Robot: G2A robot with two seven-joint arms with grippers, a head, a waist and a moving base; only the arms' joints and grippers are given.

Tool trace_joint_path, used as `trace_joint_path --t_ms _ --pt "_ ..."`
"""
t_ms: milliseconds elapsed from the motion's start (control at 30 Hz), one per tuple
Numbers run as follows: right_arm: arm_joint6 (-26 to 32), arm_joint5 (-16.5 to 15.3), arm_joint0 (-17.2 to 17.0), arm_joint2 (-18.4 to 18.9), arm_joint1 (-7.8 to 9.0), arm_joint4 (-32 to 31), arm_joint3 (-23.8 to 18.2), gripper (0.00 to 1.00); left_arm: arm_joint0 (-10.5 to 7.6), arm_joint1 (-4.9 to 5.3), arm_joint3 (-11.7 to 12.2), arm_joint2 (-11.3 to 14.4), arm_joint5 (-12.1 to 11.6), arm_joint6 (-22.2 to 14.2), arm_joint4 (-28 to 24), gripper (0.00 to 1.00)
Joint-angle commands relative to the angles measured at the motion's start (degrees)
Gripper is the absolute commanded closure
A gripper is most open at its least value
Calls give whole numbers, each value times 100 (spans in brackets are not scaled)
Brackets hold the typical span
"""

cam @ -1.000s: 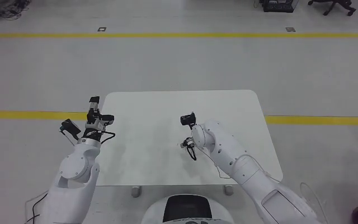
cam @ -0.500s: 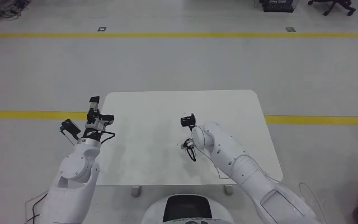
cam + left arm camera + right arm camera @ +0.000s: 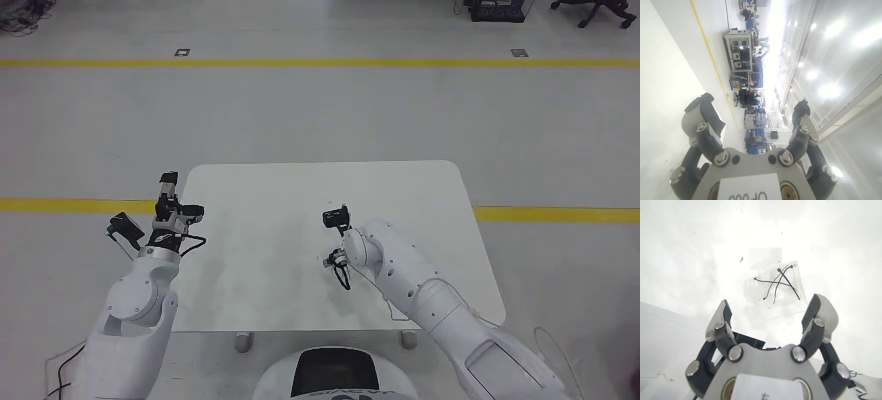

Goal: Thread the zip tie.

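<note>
A few black zip ties (image 3: 780, 283) lay crossed in a clear tray (image 3: 753, 289) on the counter (image 3: 696, 247). The right wrist view caught them just past the right gripper (image 3: 766, 311), whose jaws stood apart. From above, the right arm (image 3: 400, 270) hung over the counter's middle and the left arm (image 3: 140, 300) was by its left edge. The left gripper (image 3: 755, 108) pointed off that edge, jaws apart. A white label (image 3: 747, 185) sat on its base, print cut off.
</note>
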Motion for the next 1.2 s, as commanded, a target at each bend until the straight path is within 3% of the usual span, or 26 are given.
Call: trace_joint_path --t_ms 0,800,1167 --pt "4 0 1 -1 0 0 -1 0 0 0 0 0 0 0 0 0" --pt "-189 -71 -56 -6 -13 14 72 0 0 0 0 0 0 0 0 0" --pt "-432 175 -226 -14 -13 -209 -125 0 0 0 0 0 0 0 0 0"
